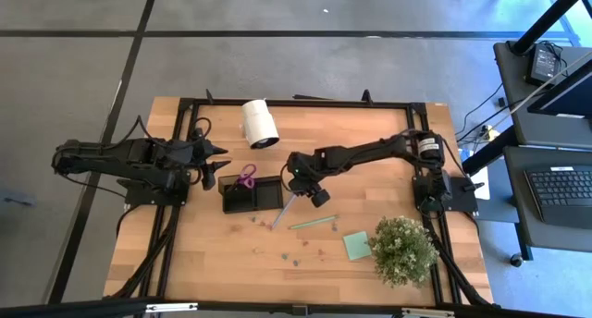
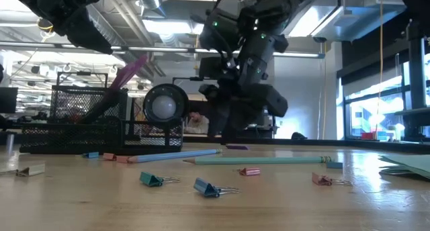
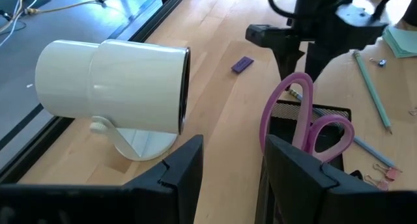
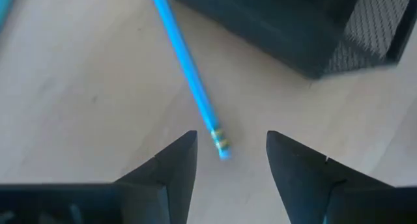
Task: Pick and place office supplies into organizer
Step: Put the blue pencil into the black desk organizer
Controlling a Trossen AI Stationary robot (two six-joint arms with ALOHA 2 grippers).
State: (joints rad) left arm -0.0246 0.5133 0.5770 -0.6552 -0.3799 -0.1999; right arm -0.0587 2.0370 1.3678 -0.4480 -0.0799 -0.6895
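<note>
The black organizer point(image 1: 263, 198) lies left of the table's middle, with the purple-handled scissors point(image 3: 306, 123) standing in it, handles up. Just off its right end lies a blue pencil point(image 4: 189, 68). My right gripper point(image 4: 231, 139) hangs open above it, pointing steeply down. Its fingers stand on either side of the pencil's eraser end point(image 4: 222, 148), touching nothing. A pale green pencil point(image 1: 313, 223), a green sticky-note pad point(image 1: 357, 245) and a small purple piece point(image 3: 242, 64) lie on the wood. My left gripper point(image 3: 231, 172) waits open at the table's left, left of the organizer.
A white lamp stands on its round base behind the organizer. A bushy potted plant point(image 1: 403, 250) stands near the front right corner. Small clips point(image 2: 211, 188) are scattered along the near part of the table, in front of the pencils.
</note>
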